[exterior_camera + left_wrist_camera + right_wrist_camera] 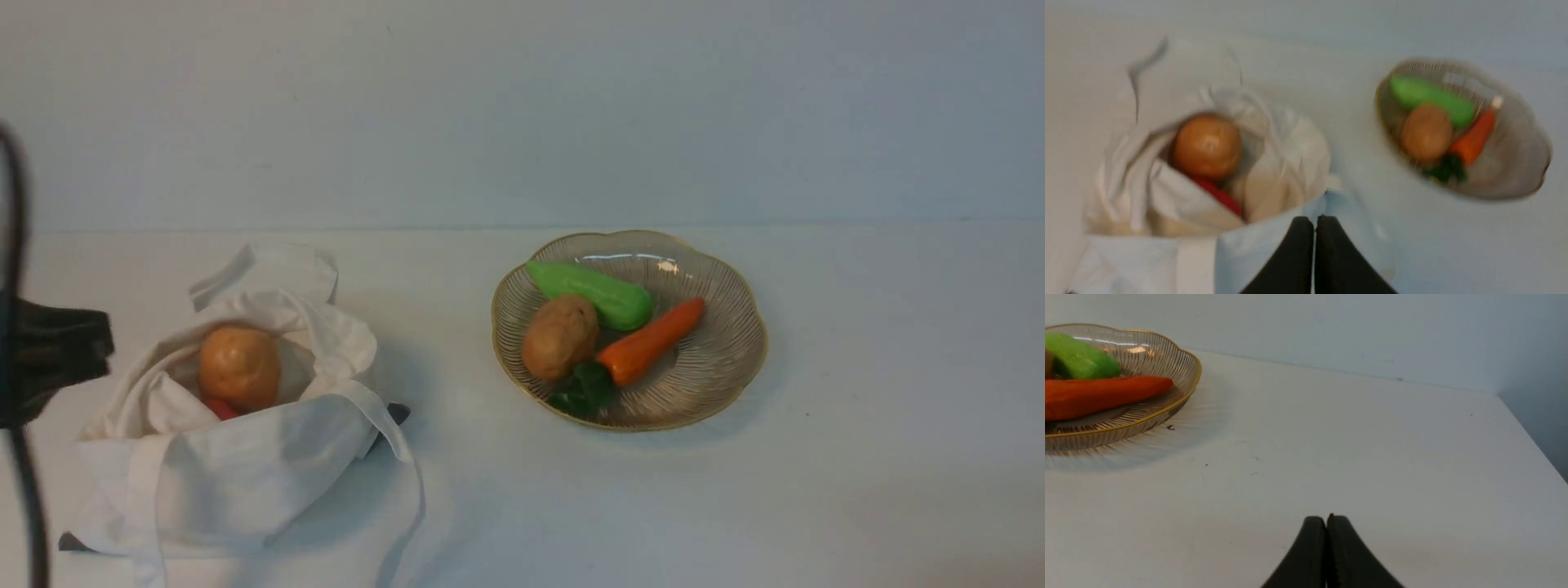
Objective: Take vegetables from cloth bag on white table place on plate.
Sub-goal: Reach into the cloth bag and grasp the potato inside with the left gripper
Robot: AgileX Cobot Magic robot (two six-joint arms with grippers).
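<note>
The white cloth bag [245, 457] lies open on the white table [857, 490] at the front left. A tan-brown potato [239, 367] sits in its mouth with a small red piece [219, 408] under it; both also show in the left wrist view, the potato [1206, 146] above the red piece [1220, 197]. The gold-rimmed glass plate [735, 359] stands at the centre right. My left gripper [1314, 222] is shut and empty, above the bag's near edge. My right gripper [1326, 522] is shut and empty, low over bare table to the right of the plate [1180, 396].
The plate holds a darker brown potato [560, 337], a green pepper [592, 292], an orange carrot [651, 340] and a dark green leafy piece [584, 392]. The left arm's dark body [41, 359] and cable show at the front view's left edge. A wall backs the table.
</note>
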